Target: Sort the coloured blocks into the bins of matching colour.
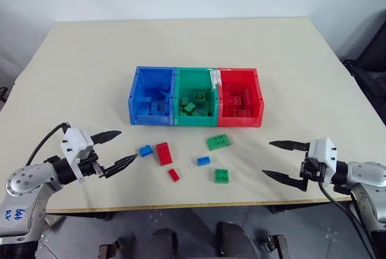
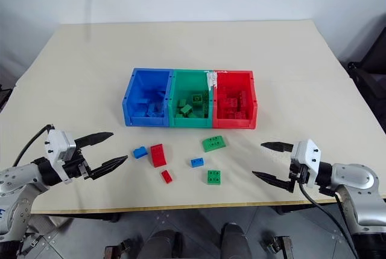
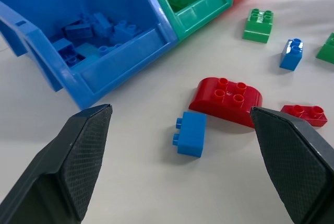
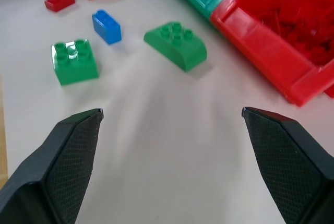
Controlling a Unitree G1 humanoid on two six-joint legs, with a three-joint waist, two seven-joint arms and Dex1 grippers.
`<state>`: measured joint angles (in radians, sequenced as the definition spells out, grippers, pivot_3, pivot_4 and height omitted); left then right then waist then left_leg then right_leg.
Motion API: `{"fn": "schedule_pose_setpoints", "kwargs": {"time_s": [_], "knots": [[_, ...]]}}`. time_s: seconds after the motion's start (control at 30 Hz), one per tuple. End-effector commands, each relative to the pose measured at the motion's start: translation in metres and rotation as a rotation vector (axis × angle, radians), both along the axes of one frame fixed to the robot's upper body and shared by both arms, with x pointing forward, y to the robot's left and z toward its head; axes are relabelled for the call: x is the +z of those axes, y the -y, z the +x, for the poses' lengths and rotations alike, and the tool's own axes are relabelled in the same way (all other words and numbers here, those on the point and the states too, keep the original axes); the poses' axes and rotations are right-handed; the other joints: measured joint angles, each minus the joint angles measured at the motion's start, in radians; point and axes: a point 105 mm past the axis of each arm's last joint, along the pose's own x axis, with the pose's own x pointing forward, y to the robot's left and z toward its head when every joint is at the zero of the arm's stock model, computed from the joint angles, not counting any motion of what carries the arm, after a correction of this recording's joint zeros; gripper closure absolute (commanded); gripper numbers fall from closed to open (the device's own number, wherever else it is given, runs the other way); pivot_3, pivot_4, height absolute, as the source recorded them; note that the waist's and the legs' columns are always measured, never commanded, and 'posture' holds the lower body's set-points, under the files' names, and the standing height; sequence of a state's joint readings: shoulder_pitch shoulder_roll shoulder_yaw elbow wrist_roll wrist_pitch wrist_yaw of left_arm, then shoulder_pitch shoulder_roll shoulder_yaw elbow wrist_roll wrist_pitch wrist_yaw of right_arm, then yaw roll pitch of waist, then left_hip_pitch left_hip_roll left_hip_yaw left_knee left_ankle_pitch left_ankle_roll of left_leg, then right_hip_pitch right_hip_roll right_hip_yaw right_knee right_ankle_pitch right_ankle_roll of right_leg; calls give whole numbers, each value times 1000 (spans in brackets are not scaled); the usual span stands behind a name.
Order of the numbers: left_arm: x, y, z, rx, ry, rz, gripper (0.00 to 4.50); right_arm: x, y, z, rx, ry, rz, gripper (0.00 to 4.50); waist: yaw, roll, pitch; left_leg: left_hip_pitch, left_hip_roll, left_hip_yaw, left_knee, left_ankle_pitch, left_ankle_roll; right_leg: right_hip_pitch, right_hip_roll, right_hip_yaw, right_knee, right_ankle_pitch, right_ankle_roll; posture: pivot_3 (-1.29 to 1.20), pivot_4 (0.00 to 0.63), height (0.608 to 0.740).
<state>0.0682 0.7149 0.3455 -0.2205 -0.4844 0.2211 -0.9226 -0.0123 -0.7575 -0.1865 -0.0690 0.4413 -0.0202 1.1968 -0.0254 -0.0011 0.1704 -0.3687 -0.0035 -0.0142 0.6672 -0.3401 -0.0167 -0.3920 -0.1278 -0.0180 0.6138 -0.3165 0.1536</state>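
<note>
Six loose bricks left, both our grippers wide and empty.

Head view: left gripper (image 1: 114, 149) beside small blue studded plastic brick (image 1: 145, 150); three joined plastic bins (image 1: 196, 97) beyond.
Left wrist: rounded red brick (image 3: 225, 101) touches it; we might pinch both.
Right wrist: right gripper (image 4: 172, 125) faces rounded green brick (image 4: 176, 44).

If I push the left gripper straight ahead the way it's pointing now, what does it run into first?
Most likely the small blue block, lying on the table just ahead of the open left gripper and between its fingers in the wrist view. The rounded red block sits right behind it. Depth is uncertain; the gripper may pass above them.
</note>
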Motion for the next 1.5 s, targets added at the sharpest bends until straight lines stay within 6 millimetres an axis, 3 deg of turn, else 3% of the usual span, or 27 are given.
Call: {"fn": "schedule_pose_setpoints", "kwargs": {"time_s": [0.03, 0.17, 0.37, 0.47, 0.57, 0.67, 0.77, 0.87, 1.03, 1.17, 1.27, 1.5], "knots": [[8, -2, -3, -13, 17, 26, 0, 11, -9, 0, 25, 37, 22, 48, 1, 0, 0, 0, 0, 0, 0, 0, 0, 0, 0, 0, 0, 0, 0, 0, 150, 740], [9, 12, -3, -55, 17, 2, 0, 9, -4, 3, 26, 26, 5, 48, 3, 0, 0, 0, 0, 0, 0, 0, 0, 0, 0, 0, 0, 0, 0, 0, 150, 740], [6, 78, -17, -365, -20, -14, 0, 20, 36, -9, -43, 2, -105, 48, 40, 1, 0, -1, -2, -1, 1, 0, 1, 1, -2, 0, -1, 0, 1, 0, 150, 740], [1, 99, -24, -478, -14, 39, 0, 18, 52, -18, -64, -33, -147, 48, 46, 0, 0, -1, -2, 0, 1, -1, 2, 1, -1, 0, -2, 1, 1, 0, 150, 740], [0, 108, -26, -517, -21, 18, 0, 13, 52, -20, -47, -55, -173, 48, 39, 0, 0, -1, -1, 5, 1, 0, 2, 1, 0, 0, -2, 1, 1, 0, 150, 740], [-1, 104, -26, -509, -29, 13, 0, 17, 29, -16, 4, -66, -125, 48, 24, 0, 0, 0, 0, 9, 1, 0, 1, 1, 1, 1, -2, 1, 1, 0, 150, 740], [-5, 80, -27, -425, -48, 27, 0, 13, -27, -22, 182, -136, -119, 48, 10, 0, 0, 2, 2, 8, 1, 0, 0, 1, 3, 2, -2, 1, 1, 0, 150, 740], [-8, 62, -32, -366, -64, 36, 0, 4, -62, -22, 254, -165, -129, 48, 2, 0, 1, 1, 4, 1, 1, 1, -1, 0, 5, 2, -2, 0, 1, 0, 150, 740], [-11, 49, -42, -319, -78, 56, 0, -8, -93, -11, 264, -159, -154, 48, 23, -1, 1, 0, 0, 0, 2, 0, 0, -1, 0, 2, -3, 0, 0, 0, 150, 740], [-8, 47, -48, -290, -64, 62, 0, -25, -98, -2, 245, -178, -212, 48, 31, -1, 1, -1, -1, -2, 2, 0, 1, -1, -2, 1, -3, 0, 0, 0, 150, 740], [-4, 48, -50, -280, -49, 54, 0, -31, -95, 0, 248, -181, -231, 652, 30, -1, 1, -2, -2, -2, 2, -1, 2, 0, -3, 0, -3, 0, 0, 0, 150, 740], [2, 49, -45, -266, -20, 33, 0, -24, -97, -2, 281, -165, -173, 3008, 22, -1, 1, -1, -1, -1, 1, 0, 2, 0, -1, 0, -3, 0, 0, 0, 150, 740]]}}
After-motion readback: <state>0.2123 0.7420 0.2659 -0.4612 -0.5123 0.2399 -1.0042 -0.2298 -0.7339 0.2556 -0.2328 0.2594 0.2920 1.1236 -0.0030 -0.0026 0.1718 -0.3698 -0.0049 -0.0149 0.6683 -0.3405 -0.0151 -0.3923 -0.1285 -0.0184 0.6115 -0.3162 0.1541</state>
